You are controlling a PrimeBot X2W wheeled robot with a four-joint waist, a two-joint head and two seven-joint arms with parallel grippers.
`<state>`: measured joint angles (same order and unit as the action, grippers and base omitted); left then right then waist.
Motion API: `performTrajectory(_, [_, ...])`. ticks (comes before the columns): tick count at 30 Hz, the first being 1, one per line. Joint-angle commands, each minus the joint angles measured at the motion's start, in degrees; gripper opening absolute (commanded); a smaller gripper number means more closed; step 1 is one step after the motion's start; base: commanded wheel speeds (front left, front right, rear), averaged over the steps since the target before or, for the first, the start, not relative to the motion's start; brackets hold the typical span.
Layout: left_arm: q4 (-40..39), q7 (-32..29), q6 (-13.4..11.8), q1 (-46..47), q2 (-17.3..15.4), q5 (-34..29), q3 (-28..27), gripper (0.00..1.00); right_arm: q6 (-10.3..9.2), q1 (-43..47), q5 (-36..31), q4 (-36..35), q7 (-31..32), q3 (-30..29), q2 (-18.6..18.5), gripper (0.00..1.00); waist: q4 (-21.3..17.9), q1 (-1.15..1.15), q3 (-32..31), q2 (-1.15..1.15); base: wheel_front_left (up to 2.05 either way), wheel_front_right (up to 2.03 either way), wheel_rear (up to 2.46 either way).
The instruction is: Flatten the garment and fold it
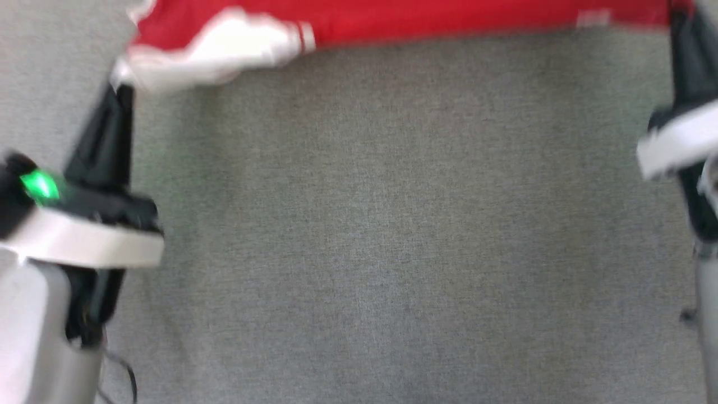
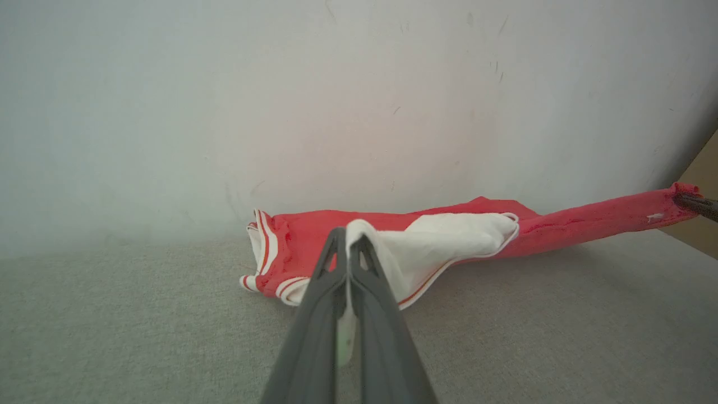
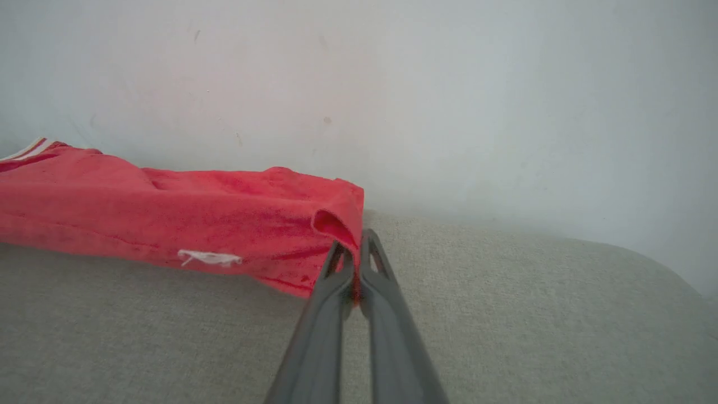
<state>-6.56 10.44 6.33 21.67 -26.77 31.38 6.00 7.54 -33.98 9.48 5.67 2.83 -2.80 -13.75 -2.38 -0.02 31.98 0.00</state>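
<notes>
The garment [image 1: 426, 19] is a red shirt with white sleeves, stretched as a long band across the far edge of the grey surface. My left gripper [image 1: 120, 87] is shut on its white sleeve end at the far left. In the left wrist view the white cloth [image 2: 443, 238] is pinched between the two dark fingers of the left gripper [image 2: 349, 238]. My right gripper [image 1: 681, 22] is shut on the red hem corner at the far right. The right wrist view has that red corner [image 3: 263, 224] clamped in the right gripper [image 3: 357, 241]. The shirt's front print is hidden.
A grey fabric surface [image 1: 392, 224] spreads wide between the two arms. A pale wall [image 2: 359, 101] rises right behind the shirt. A brown strip [image 2: 698, 207] runs past the surface's edge in the left wrist view.
</notes>
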Motion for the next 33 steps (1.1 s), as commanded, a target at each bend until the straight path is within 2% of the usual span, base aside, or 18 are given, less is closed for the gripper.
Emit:
performTrajectory(1, [-0.4, -0.56, -0.52, -1.92, -0.54, 0.25, 0.12, 0.0, -0.05, 2.43, 0.48, -1.33, 0.6, -0.62, 0.5, 0.0, 0.33, 0.02, -2.61, 0.0, 0.0, 0.0, 0.0])
performTrajectory(17, [-1.69, -12.03, -2.98, -22.04, -0.91, 4.87, 5.05, 0.0, -0.05, 26.39, 5.91, -7.8, 10.59, -3.88, 1.25, 0.0, 2.6, 0.02, -12.8, 0.0, 0.0, 0.0, 0.0])
performTrajectory(24, [-2.85, -19.13, -4.41, -28.93, -1.57, 8.68, 6.78, 0.0, -0.05, 35.45, 10.72, -9.04, 20.36, -1.63, 0.56, 0.0, 2.55, 0.02, -17.4, 0.0, 0.0, 0.0, 0.0])
performTrajectory(33, [-5.4, -26.87, -7.01, -37.71, -2.54, 13.33, 8.34, 0.0, -0.05, 45.81, 15.87, -11.19, 33.79, -0.18, -3.64, 0.0, 2.05, 0.02, -22.34, 0.0, 0.0, 0.0, 0.0])
